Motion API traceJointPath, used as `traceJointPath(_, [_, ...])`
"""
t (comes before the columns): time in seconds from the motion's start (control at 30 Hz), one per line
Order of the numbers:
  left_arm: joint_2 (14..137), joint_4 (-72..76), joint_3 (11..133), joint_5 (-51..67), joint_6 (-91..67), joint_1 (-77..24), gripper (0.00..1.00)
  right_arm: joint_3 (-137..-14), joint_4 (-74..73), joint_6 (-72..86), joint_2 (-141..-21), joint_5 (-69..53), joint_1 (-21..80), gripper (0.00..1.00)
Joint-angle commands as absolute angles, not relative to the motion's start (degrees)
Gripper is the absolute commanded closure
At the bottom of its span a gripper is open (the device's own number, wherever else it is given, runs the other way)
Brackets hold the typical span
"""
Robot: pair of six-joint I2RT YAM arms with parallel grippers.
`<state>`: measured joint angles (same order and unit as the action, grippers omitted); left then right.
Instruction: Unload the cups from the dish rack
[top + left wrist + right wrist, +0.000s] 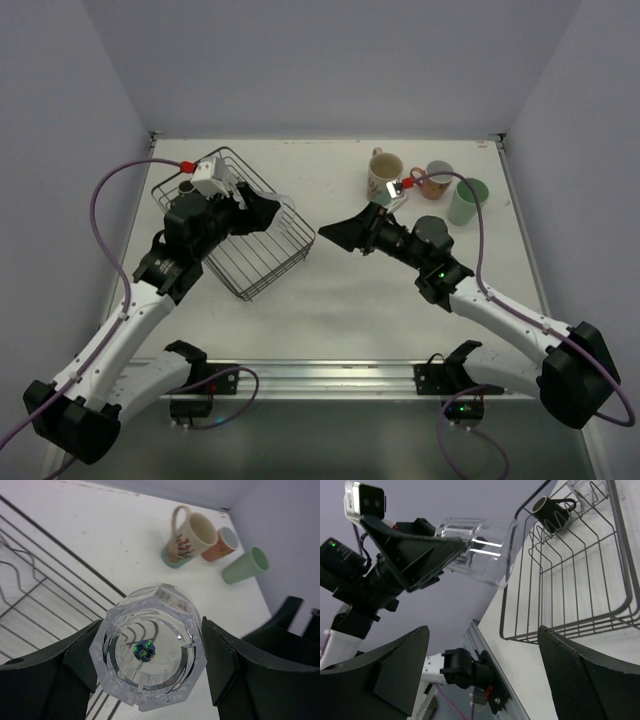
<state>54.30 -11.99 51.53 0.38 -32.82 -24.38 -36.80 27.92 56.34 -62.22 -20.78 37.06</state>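
Observation:
My left gripper point(264, 210) is shut on a clear glass point(145, 630), holding it on its side above the right part of the black wire dish rack point(262, 262). The right wrist view shows that glass point(480, 550) in the air beside the rack point(580, 580). A black mug point(186, 188) lies in the rack's far corner, also seen in the right wrist view point(552, 510). My right gripper point(338, 234) is open and empty, right of the rack and facing the glass. On the table at the far right are a cream patterned mug point(383, 175), a salmon-pink mug point(435, 180) and a pale green cup point(466, 200).
The table's metal front rail point(320, 375) runs along the near edge. Grey walls close in the left, back and right sides. A clear object point(585, 487) shows at the rack's far end in the right wrist view, too cut off to tell what it is.

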Motion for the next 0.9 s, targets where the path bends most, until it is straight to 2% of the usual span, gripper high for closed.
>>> traceJointPath(0.0, [50.6, -4.7, 49.8, 13.7, -40.3, -24.2, 0.78, -40.1, 39.3, 61.3, -64.9, -22.3, 37.4, 0.09])
traceJointPath(0.23, [48.3, 8.3, 45.5, 26.4, -49.6, -24.2, 0.78, -41.7, 44.3, 63.3, -68.0, -26.6, 37.4, 0.13])
traceJointPath(0.3, [48.6, 11.2, 44.6, 28.6, -50.7, -24.2, 0.78, -41.8, 47.2, 64.1, -68.3, -29.4, 37.4, 0.22])
traceJointPath(0.53, [49.8, 17.0, 43.1, 31.9, -54.7, -24.2, 0.78, -41.7, 53.8, 67.2, -69.6, -34.2, 37.5, 0.38])
traceJointPath(0.6, [50.0, 18.9, 42.5, 32.8, -55.5, -24.2, 0.76, -41.7, 57.4, 69.3, -70.8, -35.1, 37.5, 0.49])
traceJointPath(0.67, [50.0, 20.2, 41.9, 33.2, -56.7, -24.3, 0.75, -41.3, 60.7, 70.8, -72.1, -35.3, 37.5, 0.54])
traceJointPath(0.7, [50.0, 20.5, 41.7, 33.3, -57.0, -24.3, 0.73, -41.3, 61.8, 72.1, -72.5, -35.3, 37.5, 0.66])
traceJointPath(0.8, [50.3, 20.6, 41.3, 33.5, -57.3, -24.3, 0.71, -41.8, 62.8, 72.8, -73.5, -35.4, 37.5, 0.76])
traceJointPath(0.83, [50.4, 20.6, 41.1, 33.6, -57.3, -24.3, 0.71, -42.0, 62.7, 72.9, -73.5, -35.4, 37.6, 0.86])
traceJointPath(0.87, [50.5, 20.3, 41.0, 33.5, -57.2, -24.3, 0.69, -42.0, 62.5, 72.9, -73.5, -35.3, 37.6, 0.91])
